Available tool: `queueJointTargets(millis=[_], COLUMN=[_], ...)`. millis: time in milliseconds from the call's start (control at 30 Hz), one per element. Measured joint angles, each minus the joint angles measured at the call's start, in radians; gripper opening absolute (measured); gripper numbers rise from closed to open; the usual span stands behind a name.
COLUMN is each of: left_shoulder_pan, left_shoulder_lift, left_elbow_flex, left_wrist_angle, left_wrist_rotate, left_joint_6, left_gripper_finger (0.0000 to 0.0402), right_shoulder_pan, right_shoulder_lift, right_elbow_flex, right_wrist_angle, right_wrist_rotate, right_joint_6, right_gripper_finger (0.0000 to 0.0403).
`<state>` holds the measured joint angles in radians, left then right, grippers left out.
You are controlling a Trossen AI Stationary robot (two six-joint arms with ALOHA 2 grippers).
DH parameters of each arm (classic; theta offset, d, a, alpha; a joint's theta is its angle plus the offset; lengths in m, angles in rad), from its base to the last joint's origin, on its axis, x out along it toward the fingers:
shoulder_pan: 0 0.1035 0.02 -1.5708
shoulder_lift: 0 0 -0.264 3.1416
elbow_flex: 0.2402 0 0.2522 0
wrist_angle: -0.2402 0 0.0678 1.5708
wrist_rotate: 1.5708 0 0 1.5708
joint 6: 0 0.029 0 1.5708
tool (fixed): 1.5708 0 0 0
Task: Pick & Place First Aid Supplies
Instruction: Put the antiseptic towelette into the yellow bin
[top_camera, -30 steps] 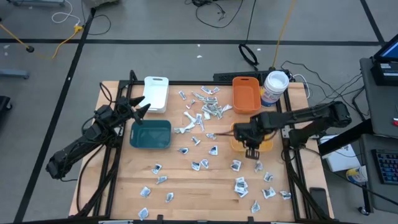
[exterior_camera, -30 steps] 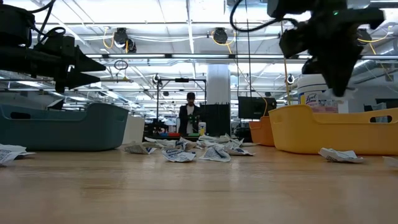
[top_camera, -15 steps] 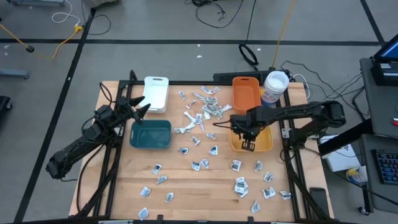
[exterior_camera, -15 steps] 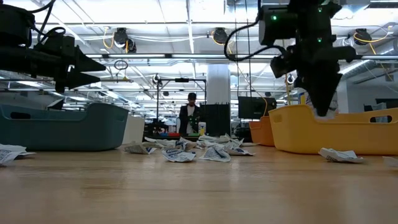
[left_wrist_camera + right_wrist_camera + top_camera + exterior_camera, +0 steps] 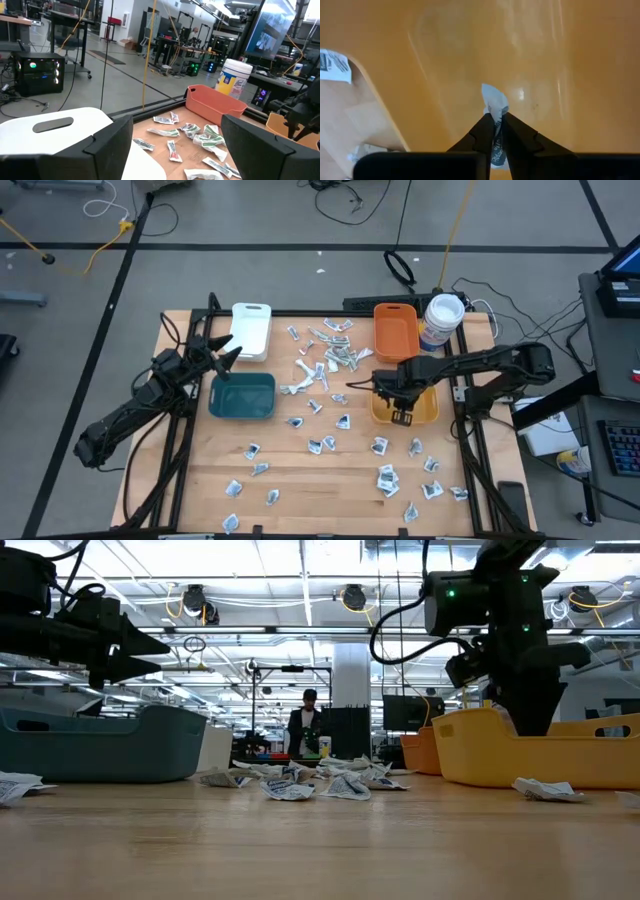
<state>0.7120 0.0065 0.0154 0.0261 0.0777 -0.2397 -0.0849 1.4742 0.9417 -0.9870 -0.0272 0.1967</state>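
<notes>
Far to the left of the working claw, the left gripper (image 5: 228, 352) waits with fingers spread, above the teal bin's (image 5: 243, 396) far edge. The right gripper (image 5: 402, 416) hangs inside the yellow bin (image 5: 428, 411), pinching a white packet (image 5: 493, 107) between its fingertips. Best to part the fingers while low over the bin floor, so the packet drops inside. The forearm reaches in level from the right, wrist turned downward

Right gripper holds a packet above the yellow bin

The right gripper (image 5: 496, 131) pinches a small white packet (image 5: 494, 106) over the yellow bin (image 5: 530, 55) floor. At 10 o'clock, another printed packet (image 5: 334, 66) lies on the wooden table (image 5: 347, 120).
</notes>
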Motion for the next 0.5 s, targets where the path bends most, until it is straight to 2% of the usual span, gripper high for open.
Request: queueJointTargets(millis=[133, 233, 367, 500], left_shoulder_pan=[0.000, 0.000, 0.000, 0.000], left_shoulder_lift=[0.000, 0.000, 0.000, 0.000], left_elbow_flex=[0.000, 0.000, 0.000, 0.000], left_wrist_angle=[0.000, 0.000, 0.000, 0.000], left_wrist_rotate=[0.000, 0.000, 0.000, 0.000], left_joint_6=[0.000, 0.000, 0.000, 0.000], left_gripper_finger=[0.0306, 0.0306, 0.0306, 0.0306], right_shoulder_pan=[0.000, 0.000, 0.001, 0.015], right_shoulder_lift=[0.000, -0.002, -0.029, -0.063], right_elbow_flex=[0.000, 0.000, 0.001, 0.001], right_wrist_angle=[-0.002, -0.004, -0.016, -0.032], right_wrist_rotate=[-0.030, -0.025, -0.033, -0.056], right_joint_6=[0.012, 0.086, 0.291, 0.604], right_gripper_finger=[0.0086, 0.0128, 0.0173, 0.0190])
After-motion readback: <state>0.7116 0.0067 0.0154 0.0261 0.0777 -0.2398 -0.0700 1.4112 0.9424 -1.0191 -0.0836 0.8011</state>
